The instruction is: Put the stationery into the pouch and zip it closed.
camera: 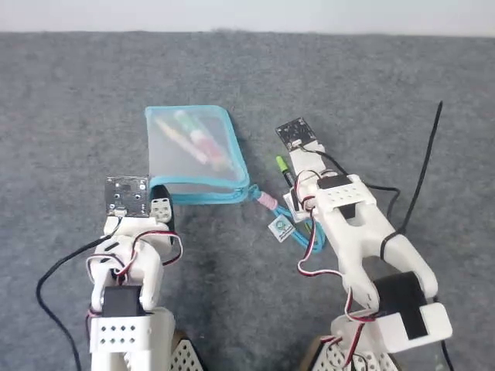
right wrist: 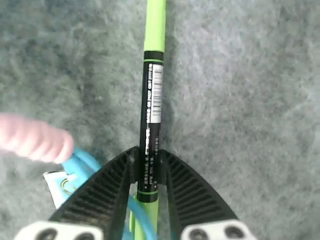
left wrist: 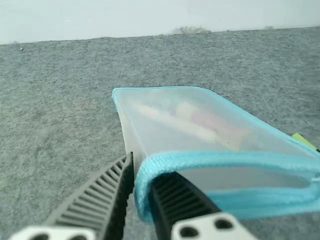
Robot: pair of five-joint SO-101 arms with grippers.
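Observation:
A translucent pouch (camera: 189, 151) with a blue zipper edge lies on the grey carpet, holding several pens and markers. In the left wrist view the pouch (left wrist: 200, 130) sits just ahead, and my left gripper (left wrist: 141, 172) is shut on its near blue corner. From above, that left gripper (camera: 164, 202) is at the pouch's near-left corner. A green-and-black pen (camera: 283, 170) lies to the right of the pouch. My right gripper (right wrist: 149, 152) is shut on the pen (right wrist: 152, 95) at its black barrel, low over the carpet. In the high view the right gripper (camera: 292, 193) is over the pen's near end.
A pink zipper pull (camera: 267, 201), a white tag (camera: 282, 228) and a blue cord (camera: 302, 236) trail from the pouch's right corner, right beside the right gripper. The pink pull (right wrist: 35, 140) and blue cord (right wrist: 85, 162) lie close to its finger. A black cable (camera: 421, 182) runs at the right.

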